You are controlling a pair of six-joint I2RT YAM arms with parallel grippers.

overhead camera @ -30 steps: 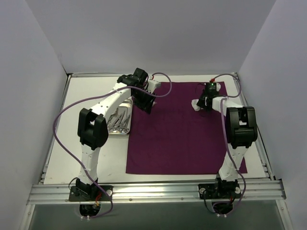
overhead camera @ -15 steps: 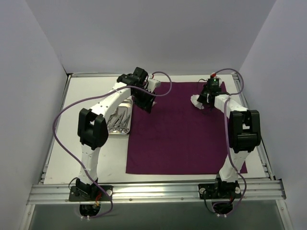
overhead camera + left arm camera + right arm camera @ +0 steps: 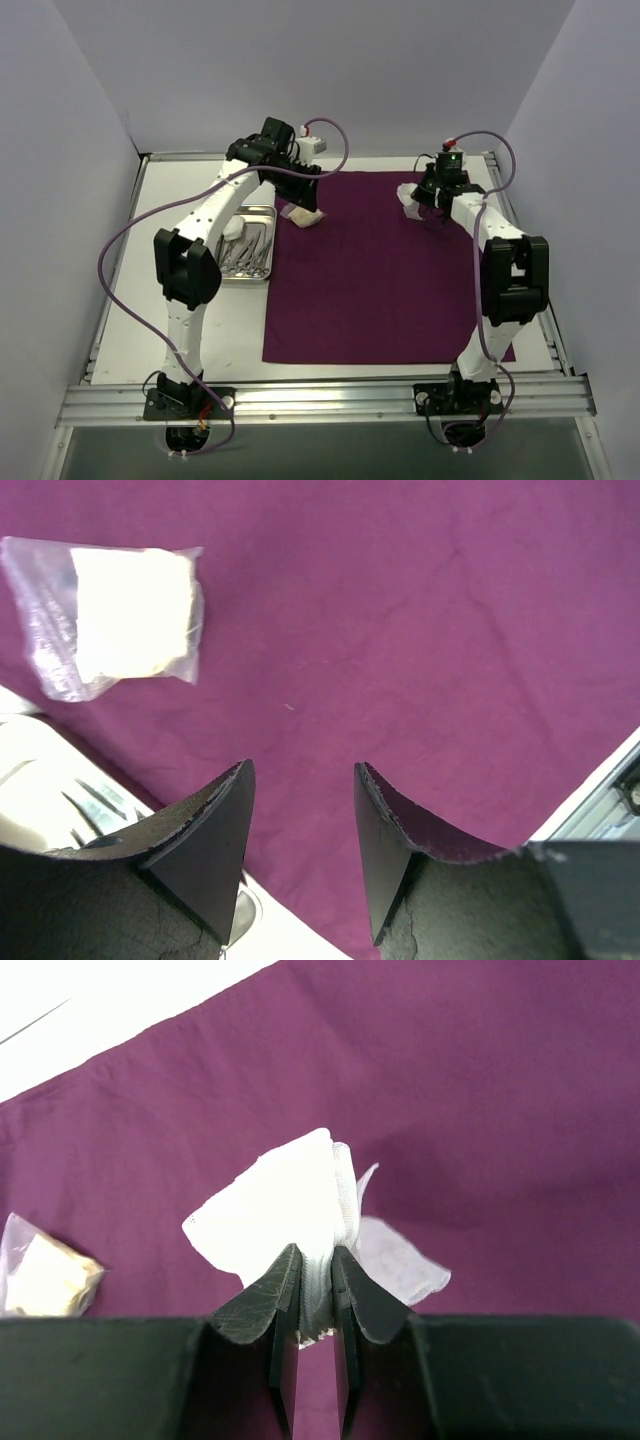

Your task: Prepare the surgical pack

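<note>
Jaws on your right gripper point(image 3: 316, 1252) are clamped on a white gauze pad point(image 3: 290, 1195), held over the purple cloth point(image 3: 380, 290) near its far right corner. Your left gripper point(image 3: 300, 770) has its jaws apart with nothing between them, hovering over the cloth's far left part. A bagged pad point(image 3: 125, 615) lies flat on the cloth there. The steel tray point(image 3: 247, 281) sits just beside the cloth's left edge, with instruments point(image 3: 250, 250) inside.
</note>
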